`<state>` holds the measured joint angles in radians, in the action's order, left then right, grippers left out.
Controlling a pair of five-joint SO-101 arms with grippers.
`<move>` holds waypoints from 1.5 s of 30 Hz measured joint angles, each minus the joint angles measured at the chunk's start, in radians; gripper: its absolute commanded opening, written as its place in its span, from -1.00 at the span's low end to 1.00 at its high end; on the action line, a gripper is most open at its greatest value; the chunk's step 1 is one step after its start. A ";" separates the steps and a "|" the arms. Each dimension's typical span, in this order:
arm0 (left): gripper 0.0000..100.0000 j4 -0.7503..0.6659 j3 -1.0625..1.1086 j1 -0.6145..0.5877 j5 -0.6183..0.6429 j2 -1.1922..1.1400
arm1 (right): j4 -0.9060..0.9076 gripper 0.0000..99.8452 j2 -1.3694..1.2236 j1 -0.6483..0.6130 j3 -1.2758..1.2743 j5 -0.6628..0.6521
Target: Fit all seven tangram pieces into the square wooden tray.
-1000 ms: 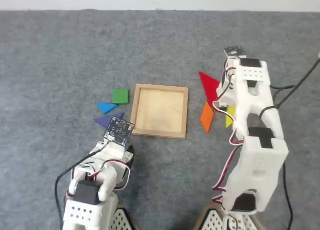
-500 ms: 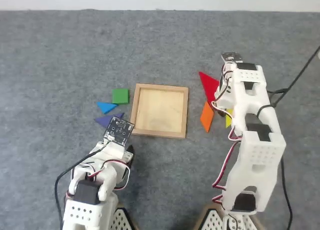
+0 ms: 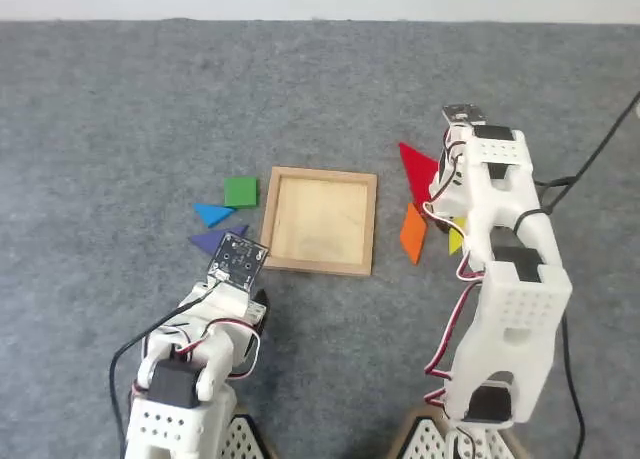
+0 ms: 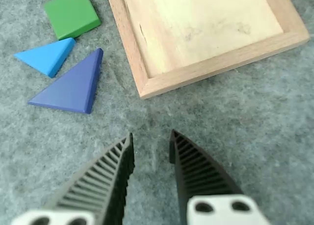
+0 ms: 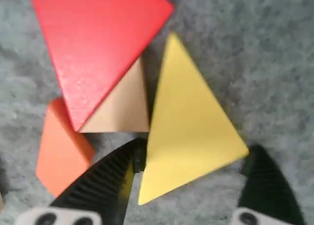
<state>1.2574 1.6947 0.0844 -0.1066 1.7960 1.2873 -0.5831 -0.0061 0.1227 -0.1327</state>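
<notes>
Just changed: my right gripper (image 5: pixel 194 154) shifted, then stilled.
Grip: spread astride yellow triangle (image 5: pixel 189 122), not clenched.
Left gripper (image 4: pixel 151 141): parted, empty.
Tray (image 4: pixel 126 43): unfilled.

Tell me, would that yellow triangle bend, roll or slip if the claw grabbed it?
The yellow triangle looks like a thick, flat, solid block, so it probably stays stiff and won't roll. Its smooth, slanted edges might slip when squeezed by the open right gripper.
</notes>
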 measured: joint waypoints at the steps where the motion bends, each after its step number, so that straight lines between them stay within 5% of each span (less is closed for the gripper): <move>1: -0.77 0.000 0.000 0.000 0.000 0.000 | 0.000 -0.52 0.000 0.002 0.002 0.000; 15: -0.77 0.000 0.000 0.000 0.000 0.000 | 0.000 -0.49 0.000 0.006 0.015 -0.009; 22: -0.77 0.000 0.000 0.000 0.000 0.000 | 0.044 -0.28 -0.008 0.012 0.087 -0.120; 45: -0.77 0.000 0.000 0.000 0.000 0.000 | 0.035 -0.28 -0.109 -0.014 0.186 -0.187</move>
<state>1.2574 1.6947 0.0844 -0.1066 1.7960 1.3226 -0.6920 -0.0199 0.3084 -0.3199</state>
